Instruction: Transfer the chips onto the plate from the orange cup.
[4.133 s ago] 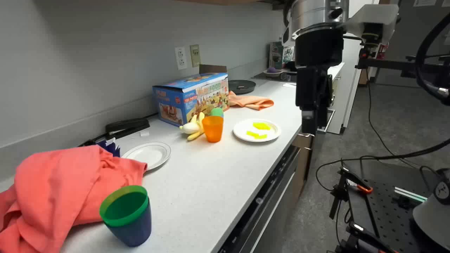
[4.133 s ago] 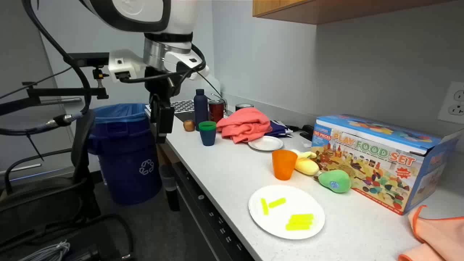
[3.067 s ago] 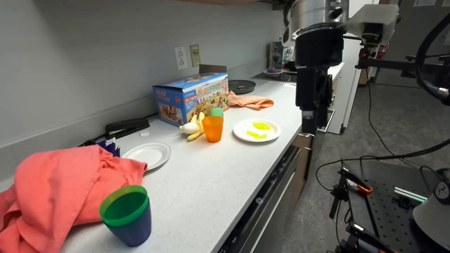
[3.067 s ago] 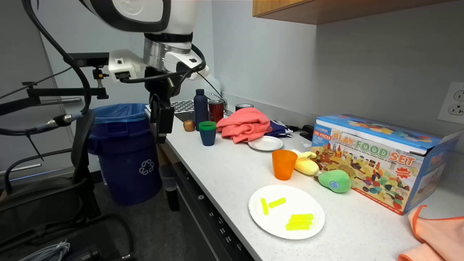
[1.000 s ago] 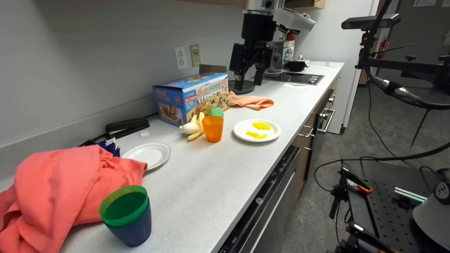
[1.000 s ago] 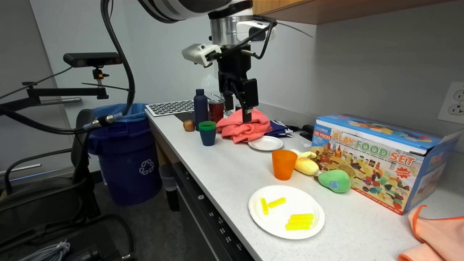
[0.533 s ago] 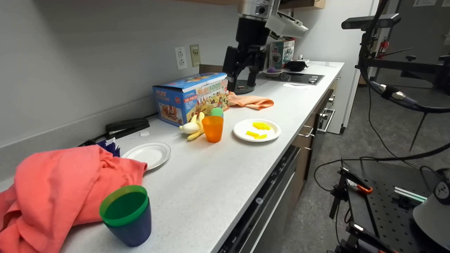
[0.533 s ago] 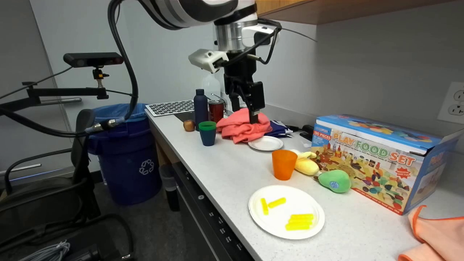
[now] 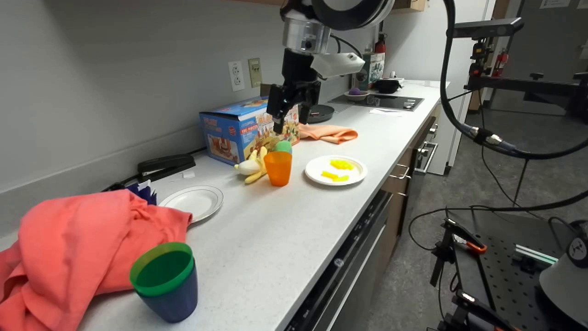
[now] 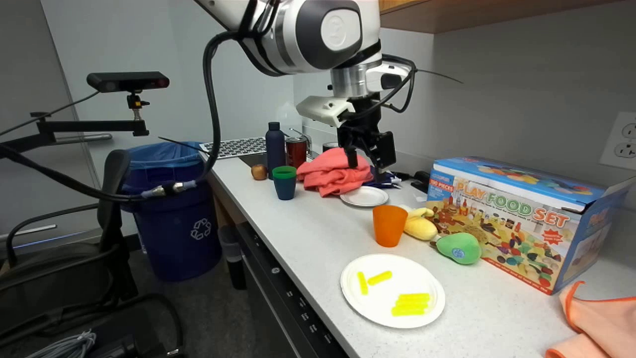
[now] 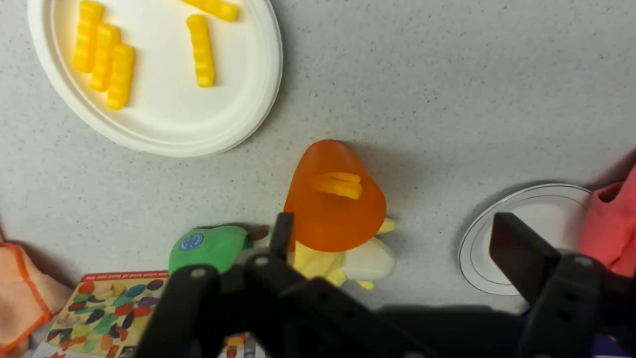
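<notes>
Arm (image 10: 308, 35): one, reaching in over the front edge of the tabletop (image 9: 257, 248), forearm sloping toward the wall edge, wrist bent so that the tool (image 10: 367, 165) points down, leaning slightly off upright. Fingers (image 11: 521, 258) of the tool: apart, a wide gap between them in the wrist view; tips above the tabletop, higher than the orange cup (image 9: 278, 169) and clear of it. Orange cup: upright, between wall edge and front edge, just beside a toy banana (image 10: 421, 227); whether the two touch cannot be told. Chips (image 11: 340, 186) in this cup: yellow, at least two visible, exact count unclear. Plate (image 11: 169, 104): round, white, near the front edge, near the orange cup and apart from it; five chips on it, three side by side, two set off from these. Box (image 10: 502, 223): printed "Play Food Set", along the wall edge. Pear (image 10: 459, 248): green, just beside the box, on its front-edge side. Second plate (image 9: 195, 202): toward the wall edge, partly under a red cloth (image 9: 92, 248). Green-and-blue cup (image 9: 165, 289): upright, just beside the red cloth, on its front-edge side.
</notes>
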Robot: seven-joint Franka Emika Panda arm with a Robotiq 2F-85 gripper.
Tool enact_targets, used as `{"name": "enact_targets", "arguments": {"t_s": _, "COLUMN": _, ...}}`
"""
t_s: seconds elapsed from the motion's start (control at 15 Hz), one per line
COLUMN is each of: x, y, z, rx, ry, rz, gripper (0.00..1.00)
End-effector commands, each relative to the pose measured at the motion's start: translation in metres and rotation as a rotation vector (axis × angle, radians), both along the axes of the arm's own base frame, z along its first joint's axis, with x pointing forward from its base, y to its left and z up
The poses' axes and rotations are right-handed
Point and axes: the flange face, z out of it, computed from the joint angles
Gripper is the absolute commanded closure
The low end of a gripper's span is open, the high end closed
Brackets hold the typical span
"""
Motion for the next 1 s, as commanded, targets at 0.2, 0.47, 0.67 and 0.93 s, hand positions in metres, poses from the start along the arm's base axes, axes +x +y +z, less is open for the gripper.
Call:
{"name": "enact_targets", "arguments": {"t_s": 0.2, "x": 0.062, "y": -0.004, "z": -0.026, "rx": -0.003, "ry": 0.016, "rz": 0.044, "gripper": 0.0}}
{"name": "enact_targets", "arguments": {"t_s": 0.47, "x": 0.078, "y": 0.007, "z": -0.043, "rx": 0.037, "ry": 0.037, "rz": 0.05, "gripper": 0.0}}
{"name": "enact_targets", "arguments": {"t_s": 0.67, "x": 0.085, "y": 0.016, "z": -0.054, "rx": 0.055, "ry": 0.058, "rz": 0.062, "gripper": 0.0}}
{"name": "enact_targets", "arguments": {"t_s": 0.93, "x": 0.089, "y": 0.023, "z": -0.075, "rx": 0.045, "ry": 0.105, "rz": 0.075, "gripper": 0.0}}
